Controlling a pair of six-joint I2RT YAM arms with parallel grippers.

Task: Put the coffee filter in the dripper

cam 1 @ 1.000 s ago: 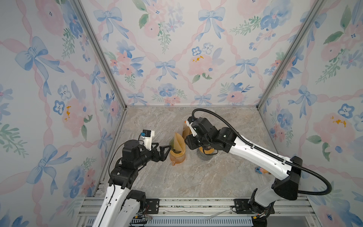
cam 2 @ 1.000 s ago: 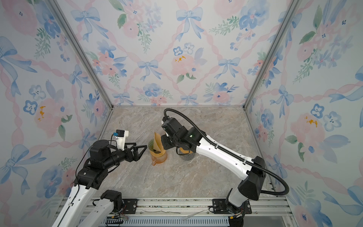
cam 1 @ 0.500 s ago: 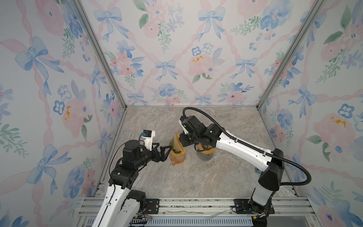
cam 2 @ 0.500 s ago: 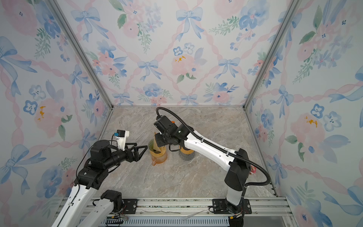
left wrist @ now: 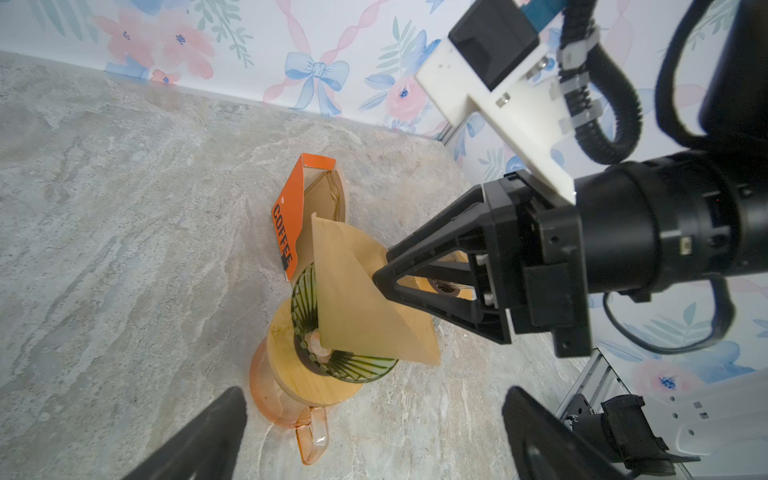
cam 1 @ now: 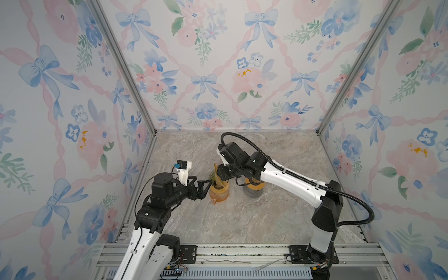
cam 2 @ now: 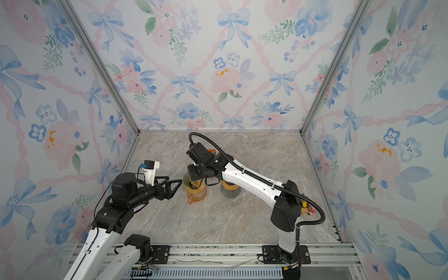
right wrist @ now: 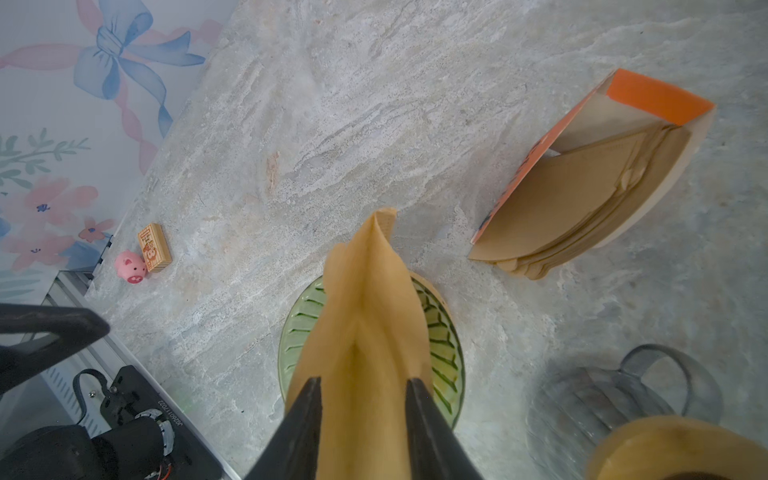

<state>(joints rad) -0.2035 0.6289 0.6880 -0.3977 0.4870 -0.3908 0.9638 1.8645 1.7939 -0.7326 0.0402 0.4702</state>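
- Coffee filter (left wrist: 361, 299): a brown paper cone, folded nearly flat. Its lower part is still held over the green ribbed dripper (left wrist: 305, 291), while most of the paper stands tilted above the rim.
- The dripper sits on a wooden collar on top of an orange glass carafe (left wrist: 276, 401), which stands on the worktop (cam 1: 242, 218). An orange filter box (left wrist: 286, 216) with more filters is just behind it.
- The right end effector (right wrist: 363, 388) grasps the filter, one finger on each side of the paper near its upper edge. The paper bulges between them in the right wrist view.
- The left end effector (cam 1: 205, 188) is released, with its fingers spread wide. It hovers just beside the carafe and is not touching it, as far as both top views show.
- Step in hand, as I judge it: seating. The filter has reached the dripper but is not yet settled against the ribbed wall.
- The next move calls for lowering the paper until the cone nests, then letting go without dragging it out again. Because the filter is barely spread, it may lean or tip over the rim.
- The left arm looks placed to steady the carafe if needed.
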